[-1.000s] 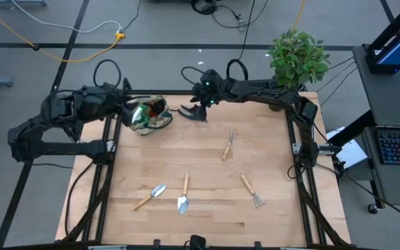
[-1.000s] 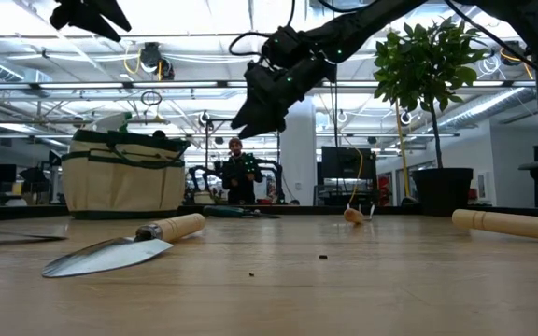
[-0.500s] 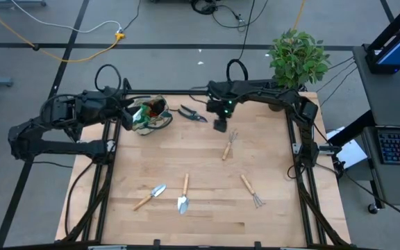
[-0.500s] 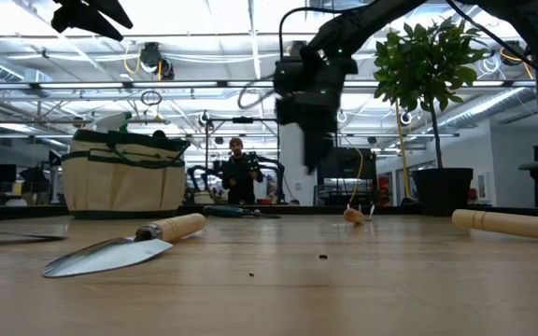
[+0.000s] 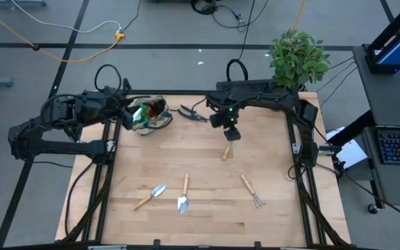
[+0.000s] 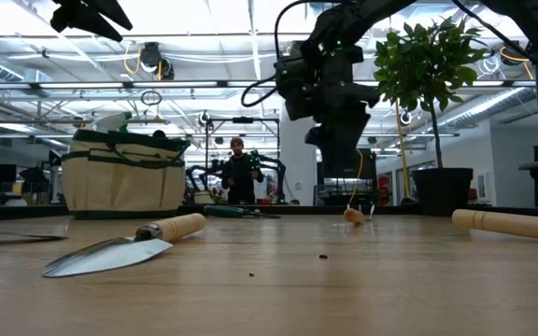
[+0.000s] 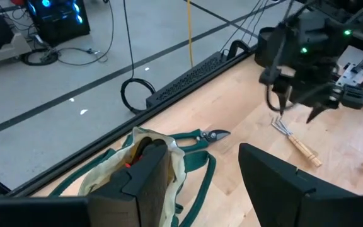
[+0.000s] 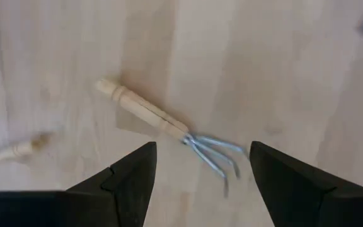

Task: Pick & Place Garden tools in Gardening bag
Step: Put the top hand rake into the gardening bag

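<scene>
The tan gardening bag (image 5: 150,114) with green trim stands at the table's far left and holds some items; it also shows in the low view (image 6: 124,175). My left gripper (image 5: 126,111) is open, above and just left of the bag, touching nothing. My right gripper (image 5: 232,134) is open and points down, above a wooden-handled fork rake (image 8: 169,126) that lies flat on the table (image 5: 226,150). Dark pruning shears (image 5: 193,113) lie just right of the bag. Two trowels (image 5: 150,196) (image 5: 183,195) and a second fork rake (image 5: 251,190) lie near the front.
A leafy potted plant (image 5: 297,57) stands at the far right corner. A person (image 6: 239,173) stands in the room beyond the table. The table's middle (image 5: 186,149) is bare wood.
My right gripper has gone from beside the shears toward the table's right and near edges, has turned from slanting to pointing down, and has come lower over the fork rake. The shears, the bag and the other tools have stayed where they were.
</scene>
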Robot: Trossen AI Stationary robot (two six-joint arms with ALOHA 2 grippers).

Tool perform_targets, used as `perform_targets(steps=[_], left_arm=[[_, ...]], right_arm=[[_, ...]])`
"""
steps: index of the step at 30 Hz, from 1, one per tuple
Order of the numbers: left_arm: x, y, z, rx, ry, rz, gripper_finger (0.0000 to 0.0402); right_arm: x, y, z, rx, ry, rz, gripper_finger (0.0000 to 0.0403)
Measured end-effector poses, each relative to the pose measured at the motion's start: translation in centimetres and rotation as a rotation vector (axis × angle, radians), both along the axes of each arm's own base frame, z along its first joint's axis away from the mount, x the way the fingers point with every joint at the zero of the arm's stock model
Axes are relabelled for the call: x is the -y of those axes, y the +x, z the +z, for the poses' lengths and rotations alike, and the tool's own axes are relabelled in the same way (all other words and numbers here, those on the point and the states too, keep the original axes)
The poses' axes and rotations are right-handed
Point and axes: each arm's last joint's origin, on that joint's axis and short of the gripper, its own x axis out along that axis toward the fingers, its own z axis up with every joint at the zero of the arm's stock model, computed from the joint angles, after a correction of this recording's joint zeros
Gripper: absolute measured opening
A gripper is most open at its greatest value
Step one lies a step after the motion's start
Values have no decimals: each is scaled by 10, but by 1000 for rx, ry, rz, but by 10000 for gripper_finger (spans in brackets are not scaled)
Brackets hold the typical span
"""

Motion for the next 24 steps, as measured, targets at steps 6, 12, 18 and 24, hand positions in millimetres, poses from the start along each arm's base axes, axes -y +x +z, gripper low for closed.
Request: perform_targets(steps=[6,12,18,24], left_arm=[[0,0,0,-10,3,-24,198],[0,0,0,-11,4,-25,198],[0,0,0,-5,-3,-22,198],[1,0,0,-1,-12,-26,198]], right_arm=[[-19,-9,-29,-50,23,229,247],[-37,-12,-55,-108,-79,313,247],[-46,-2,-57,-81,-225,352,247],[-51,0,-58,-61,-231,394,247]])
